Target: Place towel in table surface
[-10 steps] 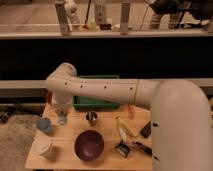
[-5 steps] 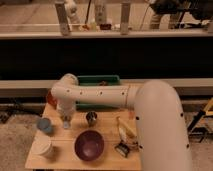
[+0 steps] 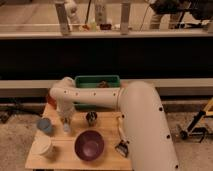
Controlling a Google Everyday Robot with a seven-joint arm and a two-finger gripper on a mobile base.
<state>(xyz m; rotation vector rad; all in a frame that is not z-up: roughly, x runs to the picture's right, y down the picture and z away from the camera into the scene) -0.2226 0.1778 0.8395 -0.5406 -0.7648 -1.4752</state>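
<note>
Apparently, in the camera view, the white arm (image 3: 95, 97) bends down over the left part of the wooden table (image 3: 62, 159), so the gripper (image 3: 66, 122) points straight down at a bare strip between the blue cup (image 3: 44, 126) and a small dark object (image 3: 91, 118), behind the purple bowl (image 3: 89, 145). That gap looks chosen as free room for laying cloth. Whether the claw is wide, narrow or holding something cannot be told. The towel is not plainly distinguishable; a pale scrap (image 3: 66, 129) at the gripper's tip, close above the board, may be it.
</note>
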